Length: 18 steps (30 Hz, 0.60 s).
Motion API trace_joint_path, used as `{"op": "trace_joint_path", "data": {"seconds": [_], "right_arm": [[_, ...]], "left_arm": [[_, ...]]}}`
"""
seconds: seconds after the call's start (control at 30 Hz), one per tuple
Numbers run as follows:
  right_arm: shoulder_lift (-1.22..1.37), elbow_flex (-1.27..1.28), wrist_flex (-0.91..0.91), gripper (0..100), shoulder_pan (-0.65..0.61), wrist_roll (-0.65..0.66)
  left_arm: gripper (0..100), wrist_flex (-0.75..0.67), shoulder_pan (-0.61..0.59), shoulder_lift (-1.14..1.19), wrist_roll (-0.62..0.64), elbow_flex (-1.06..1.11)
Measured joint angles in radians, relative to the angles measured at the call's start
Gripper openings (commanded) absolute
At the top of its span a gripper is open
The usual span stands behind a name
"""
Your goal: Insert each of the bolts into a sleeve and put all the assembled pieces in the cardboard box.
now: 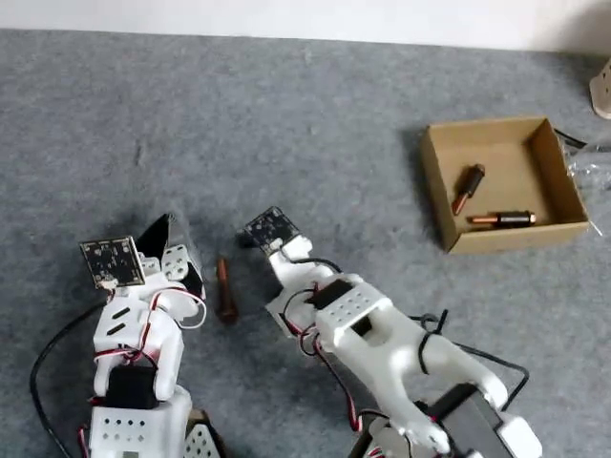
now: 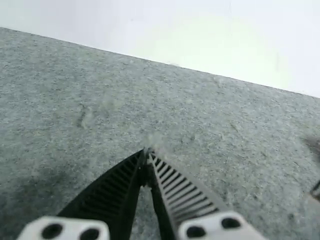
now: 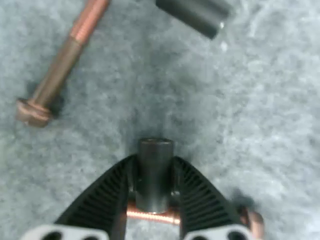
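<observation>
Black sleeve (image 3: 155, 172) clamped in the right gripper (image 3: 154, 167) near the copper bolt (image 3: 62, 70); left gripper (image 2: 148, 156), beyond it, pinched together.

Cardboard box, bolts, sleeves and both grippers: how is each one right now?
cardboard box: open-topped, two assembled pieces inside.
loose bolt: lying flat, no sleeve on it.
right gripper: shut on a sleeve.
other sleeve: lying free, not gripped.
left gripper: shut, empty.
</observation>
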Motion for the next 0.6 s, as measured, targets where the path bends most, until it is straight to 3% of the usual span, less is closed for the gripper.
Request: {"op": "trace_joint_path", "data": {"seconds": [0.3,0.6], "right_arm": [[-0.316,0.158,0.011,0.5,0.086,0.000],[-0.324,0.166,0.011,0.5,0.193,0.000]], "left_arm": [[1,-0.063,0.000,0.000,0.000,0.000],[7,0.144,0.014,0.000,0.000,-0.014]]}}
